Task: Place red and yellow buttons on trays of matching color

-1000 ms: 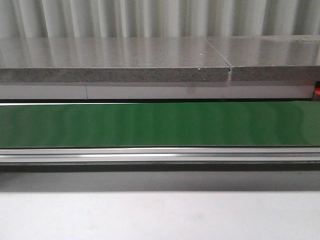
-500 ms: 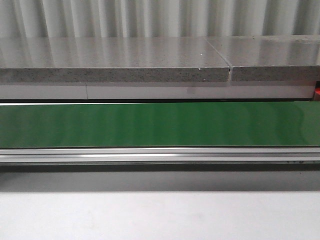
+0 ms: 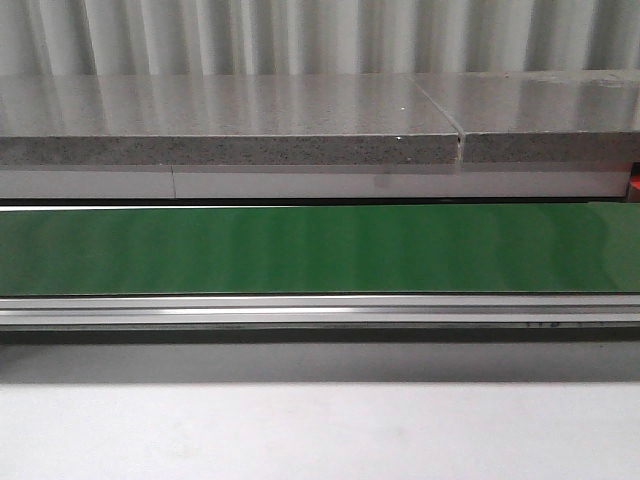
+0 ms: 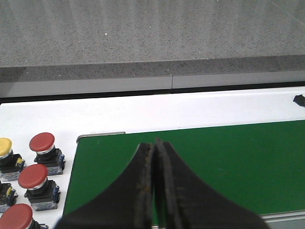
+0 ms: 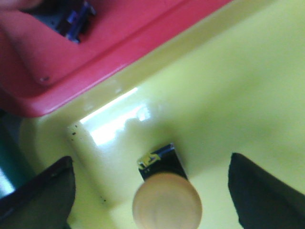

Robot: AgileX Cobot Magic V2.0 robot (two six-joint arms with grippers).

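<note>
Right gripper (image 5: 151,188) hangs with its fingers spread wide over the yellow tray (image 5: 238,86), a yellow button (image 5: 167,206) standing on the tray floor between them and touching neither finger. The red tray (image 5: 71,57) sits just beside the yellow one, rims close together, with a dark button body partly visible inside it. By this reading, the yellow button is delivered and released, and the step in hand is the retreat from the tray.

Left gripper (image 4: 155,191) is pressed together and holds nothing, hovering above the green conveyor belt (image 4: 228,162). On the white table (image 4: 143,109) beside the belt's end wait three red buttons (image 4: 42,142) and a second yellow button (image 4: 4,146), standing upright on their dark bases, close together.

The front view shows only the bare belt and the grey stone ledge (image 3: 230,120) behind it; neither arm appears there.

Next, an arm likely must lift clear, travel to the waiting cluster, part its fingers, and descend squarely over a single cap without nudging its neighbours.
</note>
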